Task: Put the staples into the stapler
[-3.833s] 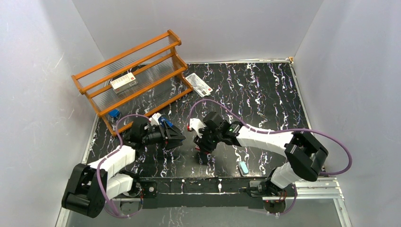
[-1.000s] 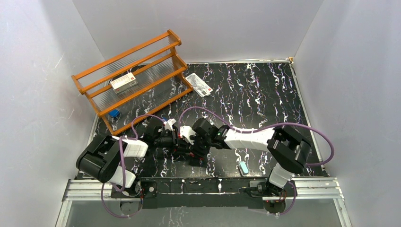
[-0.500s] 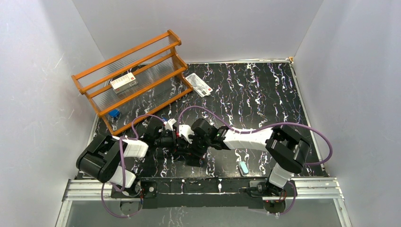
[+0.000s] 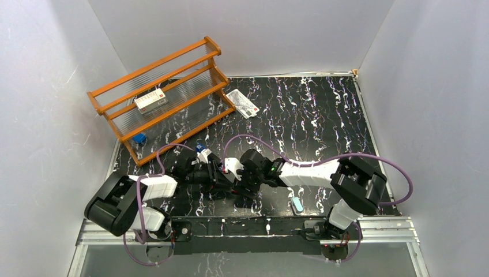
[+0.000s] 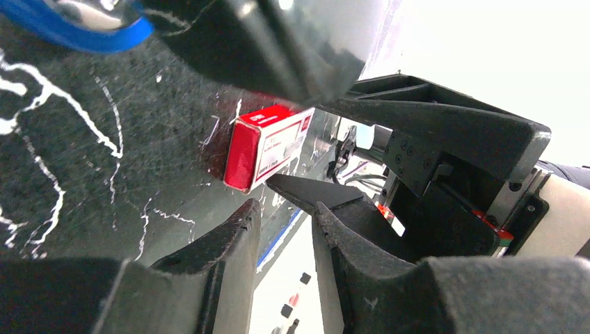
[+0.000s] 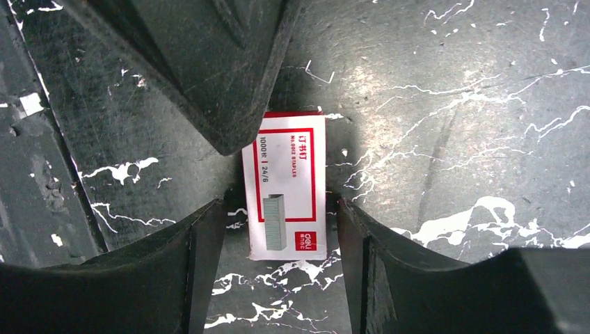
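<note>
The staples box point(image 6: 285, 188), small and red-and-white, lies flat on the black marbled table. My right gripper point(image 6: 280, 209) is open and straddles it, with a gap on each side. My left gripper point(image 5: 285, 205) faces it from the other side, its jaws slightly apart with nothing between them, and one of its fingers point(image 6: 209, 76) reaches the box's far corner. In the left wrist view the staples box point(image 5: 268, 145) lies just past my fingertips. A blue piece of the stapler point(image 5: 76, 31) shows beyond it. From above, the two grippers meet and hide the box, and the stapler point(image 4: 200, 148) shows by the left wrist.
An orange wire rack point(image 4: 210, 45) stands at the back left with a larger red-and-white box point(image 4: 151, 100) on it and a small blue item point(image 4: 139, 138) beneath. A white printed packet point(image 4: 243, 104) lies beside it. A pale teal object point(image 4: 297, 204) sits near the front edge.
My right gripper's jaws have widened and let go of the staples box, and its wrist has drawn slightly right. The left arm has shifted a little, uncovering the blue stapler from above.
</note>
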